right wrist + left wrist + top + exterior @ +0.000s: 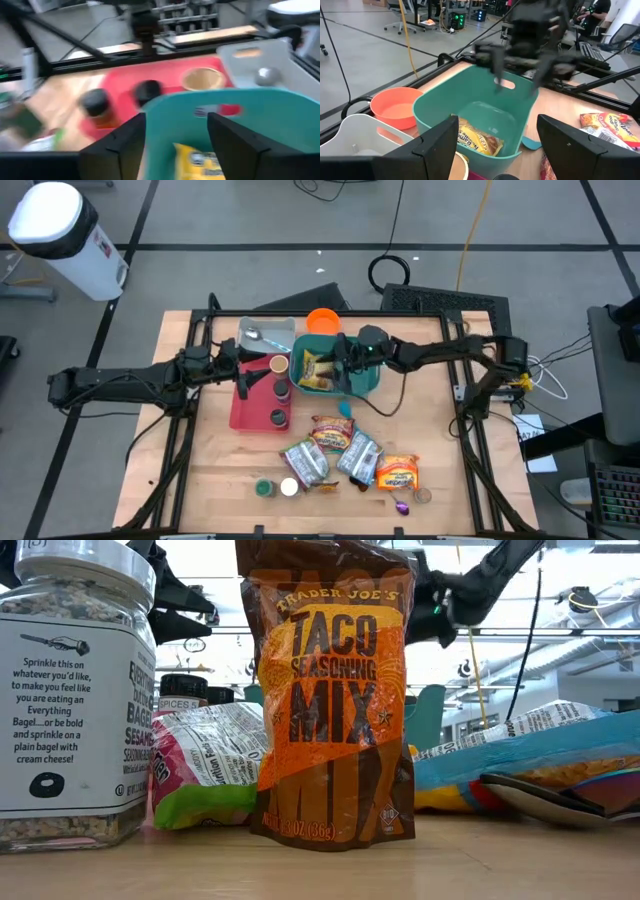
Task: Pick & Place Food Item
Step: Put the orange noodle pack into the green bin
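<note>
Hovering over the teal bin, the right end effector has its fingers spread with nothing between them. A yellow food packet lies inside the bin directly below, so the placing step looks finished or nearly so; that is a judgement from how things lie.

Right arm: reaches in from the right edge of the tabletop, stretched almost level, wrist over the bin's middle. Its wrist view looks down past the spread fingers onto the packet and the bin's far wall.

Left arm: reaches from the left, with the left end effector over the red tray, just beside the bin. Its fingers are also spread and empty. Ahead of them sit the bin, the packet and an orange bowl.

Remaining items: several food packets lie on the tabletop on the near side of the right end effector, well apart from the bin. In the low view a taco seasoning pouch stands upright beside a seasoning jar.

Next move, as judged: the right arm lifts clear of the bin walls, then travels toward one of the loose packets. The approach calls for open fingers and a descent that avoids neighbouring packets, which lie close together.
</note>
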